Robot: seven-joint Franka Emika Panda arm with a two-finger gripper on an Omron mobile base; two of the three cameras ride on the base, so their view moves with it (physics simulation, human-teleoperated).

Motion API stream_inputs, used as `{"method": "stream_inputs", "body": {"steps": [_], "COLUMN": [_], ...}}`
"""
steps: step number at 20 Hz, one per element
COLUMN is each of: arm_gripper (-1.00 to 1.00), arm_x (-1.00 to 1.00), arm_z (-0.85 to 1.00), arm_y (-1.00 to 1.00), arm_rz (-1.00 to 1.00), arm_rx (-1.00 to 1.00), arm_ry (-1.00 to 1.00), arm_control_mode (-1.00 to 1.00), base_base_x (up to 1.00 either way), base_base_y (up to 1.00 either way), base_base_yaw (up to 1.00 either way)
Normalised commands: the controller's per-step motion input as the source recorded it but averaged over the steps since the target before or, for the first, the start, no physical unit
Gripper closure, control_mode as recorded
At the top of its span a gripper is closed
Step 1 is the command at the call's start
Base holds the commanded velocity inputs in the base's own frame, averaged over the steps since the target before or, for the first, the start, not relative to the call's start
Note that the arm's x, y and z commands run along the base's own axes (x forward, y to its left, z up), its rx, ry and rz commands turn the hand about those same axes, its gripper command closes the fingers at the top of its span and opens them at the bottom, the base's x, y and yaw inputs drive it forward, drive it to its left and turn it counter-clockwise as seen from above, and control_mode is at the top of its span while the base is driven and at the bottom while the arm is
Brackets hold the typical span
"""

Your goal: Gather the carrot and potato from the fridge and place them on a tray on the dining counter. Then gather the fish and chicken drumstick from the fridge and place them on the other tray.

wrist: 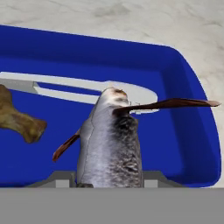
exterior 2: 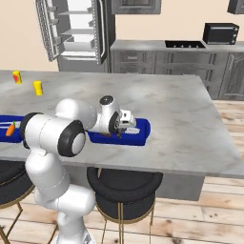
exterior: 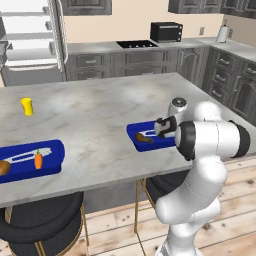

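Here, from the left, two blue trays sit on the counter (exterior: pixel 100 115): the left tray (exterior: pixel 50 150) has one carrot (exterior: pixel 38 160) and one potato (exterior: pixel 4 167); the right tray (exterior: pixel 135 131) has one drumstick (exterior: pixel 143 138). From the right, the gripper (exterior 2: pixel 120 133) hangs over it. Up close, the claw holds one fish (wrist: pixel 111 144).

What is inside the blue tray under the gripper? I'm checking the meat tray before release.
The blue tray holds a chicken drumstick. The fish, gripped in the gripper, hangs over it. The fish covers the tray floor beneath it.
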Motion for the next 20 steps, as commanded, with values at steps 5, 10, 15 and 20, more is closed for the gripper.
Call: {"method": "stream_inputs", "body": {"steps": [5,10,15,20], "arm_gripper": [1.0,1.0,1.0,1.0], "arm_x": [0.28,0.36,0.38,0.34], "arm_z": [-0.26,-0.24,-0.25,-0.27], "arm_y": [0.0,0.0,0.0,-0.01], "arm_rz": [0.0,0.0,0.0,0.0], "arm_rx": [0.0,0.0,0.0,0.0], "arm_ry": [0.04,0.03,0.04,0.03], "arm_control_mode": [-1.0,-1.0,-1.0,-1.0], "base_base_x": [0.0,0.0,0.0,0.0], "base_base_y": [0.0,0.0,0.0,0.0], "base_base_yaw": [0.0,0.0,0.0,0.0]}}
